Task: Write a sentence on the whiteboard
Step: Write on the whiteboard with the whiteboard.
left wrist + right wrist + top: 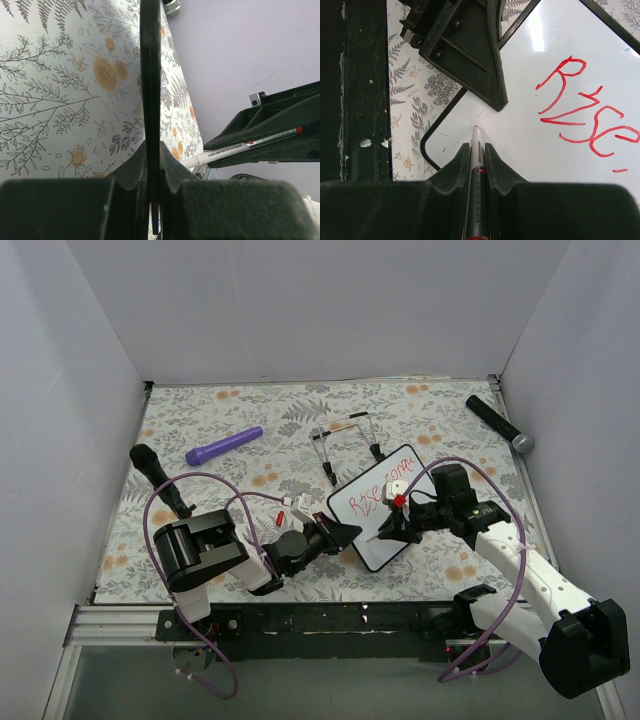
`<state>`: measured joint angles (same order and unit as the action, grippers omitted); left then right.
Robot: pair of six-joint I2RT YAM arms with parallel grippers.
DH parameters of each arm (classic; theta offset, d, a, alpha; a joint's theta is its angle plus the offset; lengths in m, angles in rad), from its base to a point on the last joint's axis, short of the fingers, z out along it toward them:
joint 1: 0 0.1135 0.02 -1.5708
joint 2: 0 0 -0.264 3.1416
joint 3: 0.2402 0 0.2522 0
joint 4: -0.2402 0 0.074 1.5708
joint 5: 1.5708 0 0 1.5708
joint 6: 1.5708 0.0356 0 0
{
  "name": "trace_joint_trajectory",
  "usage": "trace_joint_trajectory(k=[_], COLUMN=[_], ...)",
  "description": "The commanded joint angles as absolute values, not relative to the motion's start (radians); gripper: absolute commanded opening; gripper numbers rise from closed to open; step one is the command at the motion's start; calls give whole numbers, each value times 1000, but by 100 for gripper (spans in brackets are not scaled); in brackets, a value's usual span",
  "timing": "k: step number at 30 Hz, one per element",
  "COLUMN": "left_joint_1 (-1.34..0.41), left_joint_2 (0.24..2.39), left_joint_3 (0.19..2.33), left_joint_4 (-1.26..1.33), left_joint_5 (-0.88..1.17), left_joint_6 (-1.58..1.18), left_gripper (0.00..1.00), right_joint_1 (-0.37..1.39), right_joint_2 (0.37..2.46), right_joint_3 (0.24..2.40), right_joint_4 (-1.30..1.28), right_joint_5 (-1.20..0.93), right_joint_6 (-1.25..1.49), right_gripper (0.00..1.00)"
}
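The small rectangular whiteboard point(372, 552), white with rounded corners and a thin black rim, is sitting right of centre on the floral-patterned surface point(200, 410), turned at a slant; I cannot tell whether it is lying flat or tipped up a little. The left arm point(205, 545) is reaching in from the near left; the left jaws are clenched on the board's left edge, and the left wrist view is showing that edge as a thin dark line pinched between them. The right arm point(520, 570) is bending in from the near right; the right jaws are grasping a slim white marker pen point(476, 145) with a red band, its tip pointing at the bare near-left part of the board, close to the left jaws; whether the tip is touching the white face, I cannot tell.

The sentence point(372, 502) is showing as thin red handwritten letters slanting up toward the board's far right corner; the right wrist view is giving "Rise" clearly, with a short red dash below it, and the top view is showing a few more letters after it, too small to read.

A thin black wire stand point(345, 440) is standing just beyond the board; a purple cylinder point(224, 446) is lying well apart to the far left; a black cylinder with a grey end point(498, 423) is lying in the far right corner.
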<state>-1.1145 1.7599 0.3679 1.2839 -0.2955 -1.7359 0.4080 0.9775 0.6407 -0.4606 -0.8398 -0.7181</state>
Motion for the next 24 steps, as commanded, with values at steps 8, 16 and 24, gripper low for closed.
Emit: trace_joint_trajectory(k=[8,16,24], left_joint_1=[-1108,-1106,-1106], left_joint_2=[1755,1756,1747], left_joint_3=[377,374,371], left_joint_4=[1491,1496,1489], left_joint_5=[-334,-328,-319], left_joint_6=[-1732,-1729,-1721], left_gripper=[0,0,0], right_joint_1=[413,387,210], right_joint_2=[979,950,890], right_joint_3=[637,692,811], right_joint_4=[-434,-495,-574], right_joint_5=[-850,-862,-888], right_joint_6=[-726,-767,-811], right_gripper=[1,1,1])
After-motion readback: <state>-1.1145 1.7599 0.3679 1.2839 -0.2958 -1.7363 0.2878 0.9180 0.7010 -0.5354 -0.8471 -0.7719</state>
